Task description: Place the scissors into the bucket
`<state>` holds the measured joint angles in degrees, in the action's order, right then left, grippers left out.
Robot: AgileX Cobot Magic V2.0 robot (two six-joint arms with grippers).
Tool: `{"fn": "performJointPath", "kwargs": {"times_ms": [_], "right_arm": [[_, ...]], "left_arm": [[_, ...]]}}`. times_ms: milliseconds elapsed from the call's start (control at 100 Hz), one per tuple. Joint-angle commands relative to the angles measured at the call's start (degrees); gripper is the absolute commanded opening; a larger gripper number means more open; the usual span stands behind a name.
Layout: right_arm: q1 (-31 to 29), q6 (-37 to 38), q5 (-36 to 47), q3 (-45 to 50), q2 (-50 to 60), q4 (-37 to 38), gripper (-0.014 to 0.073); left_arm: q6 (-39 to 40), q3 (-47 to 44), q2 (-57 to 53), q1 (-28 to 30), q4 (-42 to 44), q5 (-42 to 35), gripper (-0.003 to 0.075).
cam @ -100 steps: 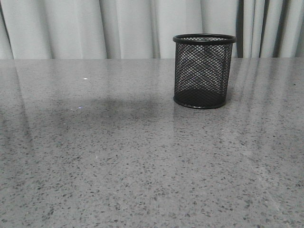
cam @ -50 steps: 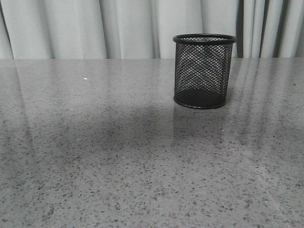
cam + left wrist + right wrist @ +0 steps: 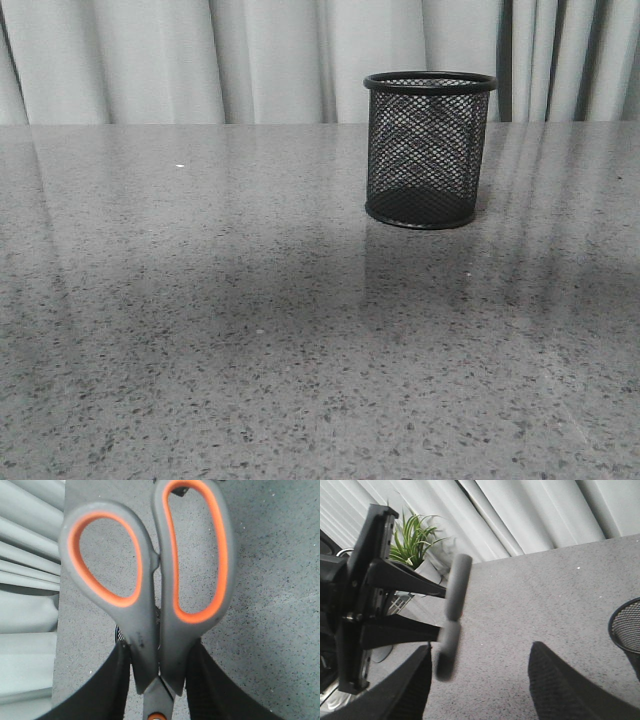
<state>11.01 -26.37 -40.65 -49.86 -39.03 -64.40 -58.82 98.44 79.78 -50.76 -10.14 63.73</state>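
Observation:
The scissors [image 3: 160, 580] have dark grey handles lined in orange, with the loops pointing away from my wrist. My left gripper [image 3: 159, 672] is shut on them just below the loops, one black finger on each side. In the right wrist view the scissors' handles [image 3: 452, 612] show edge-on and blurred, held out from the left arm's black gripper body [image 3: 365, 605]. The bucket [image 3: 430, 150], a black wire-mesh cup, stands upright on the table at the back right and also shows in the right wrist view [image 3: 627, 630]. My right gripper [image 3: 481, 652] is open and empty above the table. Neither gripper shows in the front view.
The grey speckled table [image 3: 250, 350] runs back to pale curtains [image 3: 270, 60]. A green potted plant [image 3: 415, 540] stands beyond the table's edge in the right wrist view. A soft shadow lies across the table in front of the bucket.
The shadow on the table has drifted right and toward the front, now reaching in front of the bucket. The bucket has not moved.

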Motion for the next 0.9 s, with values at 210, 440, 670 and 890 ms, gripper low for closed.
{"fn": "performJointPath", "kwargs": {"times_ms": [210,440,670,890], "right_arm": [[0.09,-2.81,1.27,-1.90,-1.95,-6.05,0.0385],[0.09,-6.57,0.34,-1.90,-5.74,-11.03,0.0385],[0.09,-12.87,-1.94,-1.90,-8.94,-17.81,0.0384],[0.09,-14.04,-2.16,-1.90,-10.00,-18.84,0.0202]], "left_arm": [[1.08,1.97,-0.18,-0.81,-1.29,-5.32,-0.0020],[1.08,1.97,-0.08,-1.32,-1.16,-5.81,-0.0021],[1.08,1.97,-0.08,-1.42,-0.90,-5.81,-0.0020],[1.08,1.97,-0.08,-1.42,-0.90,-5.81,-0.0016]]}}
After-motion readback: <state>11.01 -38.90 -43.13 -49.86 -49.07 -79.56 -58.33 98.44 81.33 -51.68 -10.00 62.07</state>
